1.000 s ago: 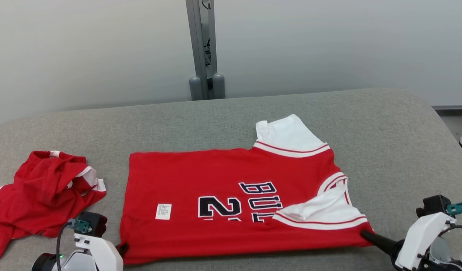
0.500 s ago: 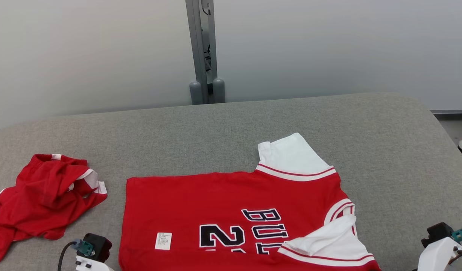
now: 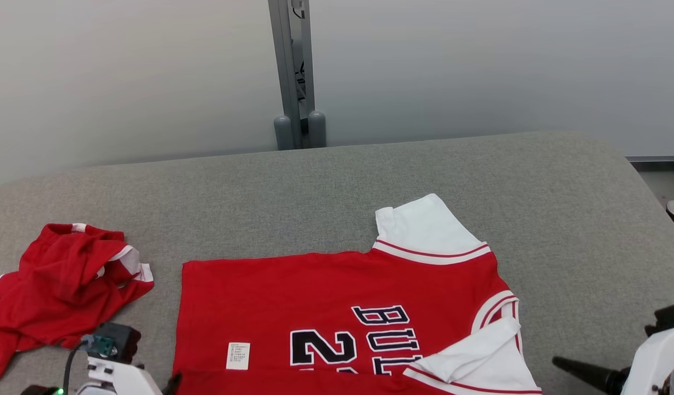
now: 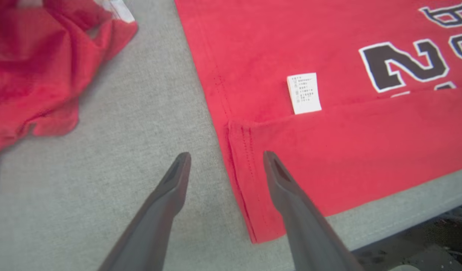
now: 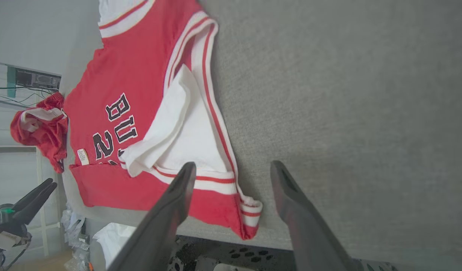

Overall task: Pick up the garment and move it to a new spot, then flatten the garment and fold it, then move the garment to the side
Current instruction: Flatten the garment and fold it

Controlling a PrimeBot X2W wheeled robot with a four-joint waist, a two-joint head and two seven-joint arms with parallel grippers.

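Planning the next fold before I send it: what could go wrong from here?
The open left gripper has one finger over the folded corner of the jersey; moving off could snag it and undo the fold. The white sleeve lies bunched near the open right gripper; folding now may trap a crease.

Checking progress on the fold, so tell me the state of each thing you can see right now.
Jersey: spread flat on the grey surface, near edge folded over, white sleeve lying on its front.
Second red garment: crumpled, apart at the jersey's left.
Left gripper: open over the jersey's folded edge, holding nothing.
Right gripper: open by the jersey's sleeve end, holding nothing.
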